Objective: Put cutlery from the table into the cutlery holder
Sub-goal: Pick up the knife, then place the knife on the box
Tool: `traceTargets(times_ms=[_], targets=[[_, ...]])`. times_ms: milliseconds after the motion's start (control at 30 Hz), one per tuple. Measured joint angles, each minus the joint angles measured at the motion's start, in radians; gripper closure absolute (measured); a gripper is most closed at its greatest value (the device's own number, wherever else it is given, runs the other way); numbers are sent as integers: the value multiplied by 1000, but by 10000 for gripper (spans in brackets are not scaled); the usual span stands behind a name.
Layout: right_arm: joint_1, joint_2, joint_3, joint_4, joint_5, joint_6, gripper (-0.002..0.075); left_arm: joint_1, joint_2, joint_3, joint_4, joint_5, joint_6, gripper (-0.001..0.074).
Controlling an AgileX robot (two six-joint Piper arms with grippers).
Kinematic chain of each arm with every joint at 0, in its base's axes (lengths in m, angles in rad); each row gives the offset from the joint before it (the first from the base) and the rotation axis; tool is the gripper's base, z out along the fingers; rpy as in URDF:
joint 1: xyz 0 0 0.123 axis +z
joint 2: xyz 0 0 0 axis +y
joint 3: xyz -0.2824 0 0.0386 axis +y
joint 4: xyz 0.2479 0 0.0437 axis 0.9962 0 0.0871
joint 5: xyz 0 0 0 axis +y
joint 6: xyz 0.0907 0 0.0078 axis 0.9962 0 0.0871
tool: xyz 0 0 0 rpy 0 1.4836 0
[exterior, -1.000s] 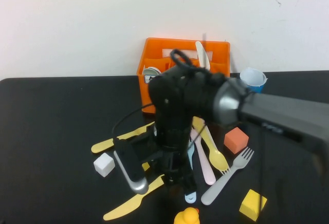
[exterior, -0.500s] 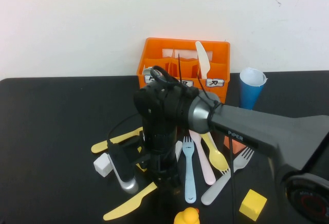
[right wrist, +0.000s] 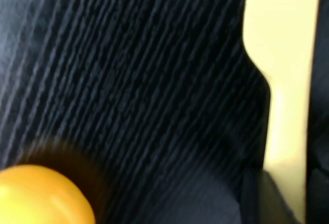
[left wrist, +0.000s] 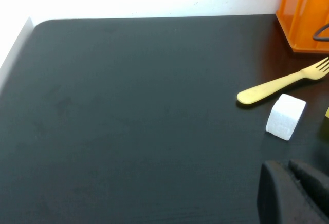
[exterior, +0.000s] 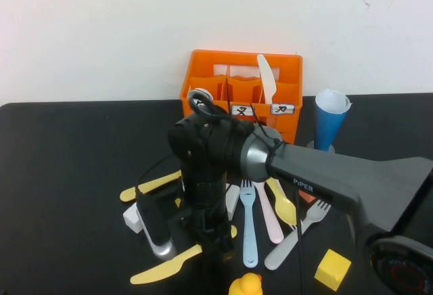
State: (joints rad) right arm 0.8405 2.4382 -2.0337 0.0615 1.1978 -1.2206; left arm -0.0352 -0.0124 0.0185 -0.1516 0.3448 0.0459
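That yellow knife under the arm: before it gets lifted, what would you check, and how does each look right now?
1. Right gripper down over the yellow knife: ok.
2. Firm grip on the knife: cannot tell; the arm hides the fingers.
3. White cube apart from the knife: ok.
4. Rubber duck out of the way: cannot tell; it sits close.
5. Orange holder upright with room left: ok.
6. Left gripper parked aside: ok.

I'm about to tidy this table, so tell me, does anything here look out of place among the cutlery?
Yes. A yellow rubber duck at the table's near edge, a white cube, a yellow cube and a blue cone cup beside the orange cutlery holder aren't cutlery. The right hand is low over a yellow knife.
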Motion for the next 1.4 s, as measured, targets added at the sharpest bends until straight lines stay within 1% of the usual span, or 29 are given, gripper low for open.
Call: traceTargets(times_ms=[133,233,400,633,733,833,933,1100,1167,1300,1400], targets=[[2,-2,0,0,2,39,560,0,0,0,0,0,0,736],[2,-14,4,10,8,105,560,0,0,0,0,0,0,736],[-8,-72,6,121,13,202,560,0,0,0,0,0,0,736],[-8,-96,10,257,16,260,560,0,0,0,0,0,2,736],[-8,-118,54,335,-34,273,561,0,0,0,0,0,2,736],[-8,-179,167,421,-185,279,561,0,0,0,0,0,2,736],[-8,-281,323,531,-421,274,561,0,0,0,0,0,2,736],[-6,-489,618,791,-933,184,561,0,0,0,0,0,2,736],[-6,-548,711,869,-1107,168,561,0,0,0,0,0,2,736],[-6,-626,830,941,-1410,170,561,0,0,0,0,0,2,736],[-6,-653,873,950,-1575,207,561,0,0,0,0,0,2,736]])
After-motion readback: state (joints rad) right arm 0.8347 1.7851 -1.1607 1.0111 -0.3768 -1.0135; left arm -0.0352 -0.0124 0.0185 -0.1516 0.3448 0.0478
